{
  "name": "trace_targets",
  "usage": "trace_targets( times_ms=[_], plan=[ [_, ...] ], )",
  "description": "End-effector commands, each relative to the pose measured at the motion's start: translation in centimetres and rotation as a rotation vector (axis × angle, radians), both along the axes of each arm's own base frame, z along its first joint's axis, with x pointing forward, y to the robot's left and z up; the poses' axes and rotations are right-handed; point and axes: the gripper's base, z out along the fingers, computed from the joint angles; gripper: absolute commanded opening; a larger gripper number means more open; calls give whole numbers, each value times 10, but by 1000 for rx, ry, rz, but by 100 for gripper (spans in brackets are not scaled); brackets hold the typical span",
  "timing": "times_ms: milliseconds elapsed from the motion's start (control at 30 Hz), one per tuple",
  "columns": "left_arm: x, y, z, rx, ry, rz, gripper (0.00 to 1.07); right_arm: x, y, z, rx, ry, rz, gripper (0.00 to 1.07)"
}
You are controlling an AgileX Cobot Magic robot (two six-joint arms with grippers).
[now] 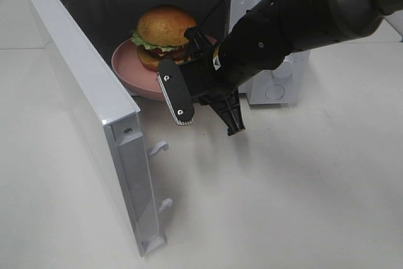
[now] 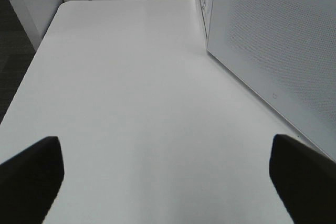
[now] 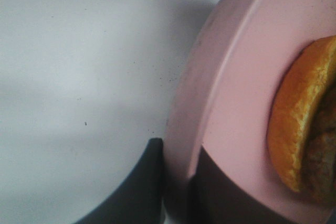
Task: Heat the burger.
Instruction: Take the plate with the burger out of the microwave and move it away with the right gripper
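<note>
The white worktop (image 1: 302, 174) carries a microwave (image 1: 75, 86) with its door (image 1: 119, 155) swung open. The pink plate (image 1: 129, 67) sits half inside the opening, and the burger (image 1: 162, 36) rests on it. The right tool (image 3: 176, 192) is pinching the plate rim, with the burger directly beyond it, toward the cavity. The left tool (image 2: 168, 182) is spread and hangs over bare worktop, well apart.
</note>
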Motion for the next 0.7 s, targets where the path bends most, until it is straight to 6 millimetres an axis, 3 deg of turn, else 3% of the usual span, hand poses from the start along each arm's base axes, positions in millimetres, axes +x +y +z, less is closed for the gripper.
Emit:
trace_targets(
  times_ms=[33, 500, 700],
  plan=[
    [-3, 0, 0, -2, -19, 1, 100, 0, 0, 12, 56, -74, 29, 0],
    [-3, 0, 0, -2, -20, 1, 100, -9, -21, 27, 94, -120, 24, 0],
    [-3, 0, 0, -2, -20, 1, 100, -16, -27, 45, 94, -139, 31, 0]
  ],
)
